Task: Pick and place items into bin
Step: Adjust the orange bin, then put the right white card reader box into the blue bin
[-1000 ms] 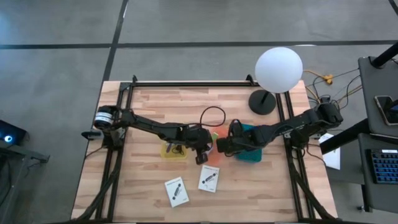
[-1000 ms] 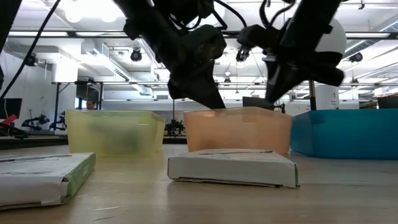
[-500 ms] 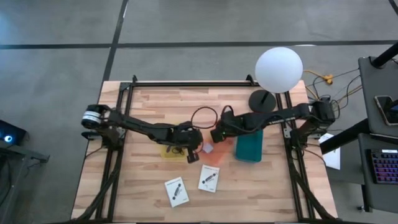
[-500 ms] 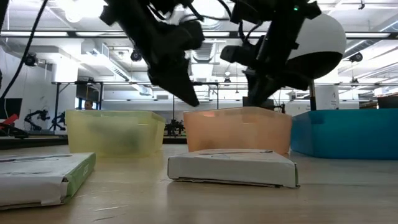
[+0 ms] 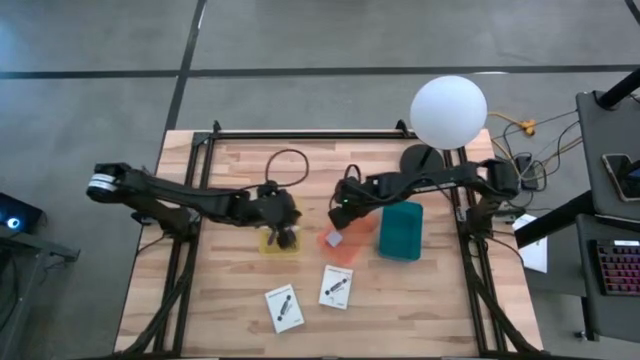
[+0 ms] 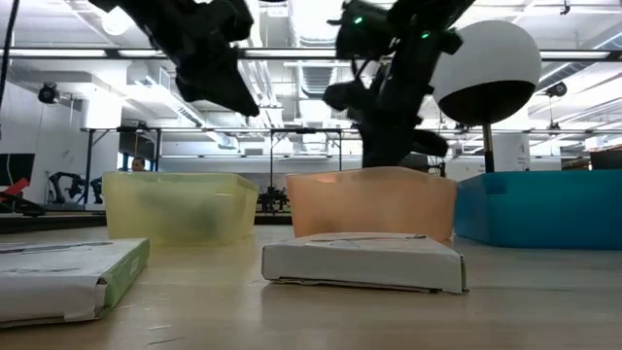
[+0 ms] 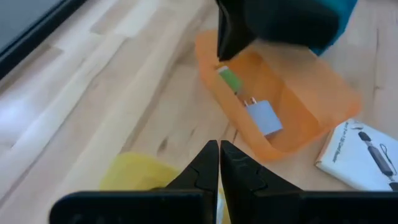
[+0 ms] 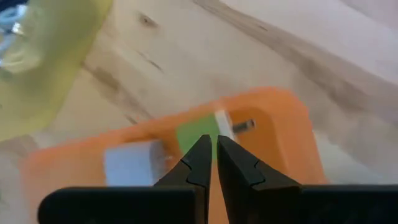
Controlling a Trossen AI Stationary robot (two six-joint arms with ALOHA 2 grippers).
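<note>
A lamp [image 5: 447,113] stands at the worktop's [image 5: 230,300] far right corner. Both grippers, left [image 5: 284,236] and right [image 5: 338,214], are closed, empty. Wrist views show the orange bin's [image 7: 323,106] green piece [image 7: 229,79] and plug [image 7: 263,116].

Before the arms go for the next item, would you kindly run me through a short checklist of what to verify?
1. Left gripper empty and shut, above the yellow bin: ok.
2. Right gripper empty and shut, over the orange bin: ok.
3. Orange bin already holds items, a green piece and a pale blue adapter: ok.
4. Two white boxes not yet binned, lying on the table in front of the bins: not ok.
5. Teal bin contents: cannot tell.
6. Globe lamp stands apart from both arms: ok.
</note>
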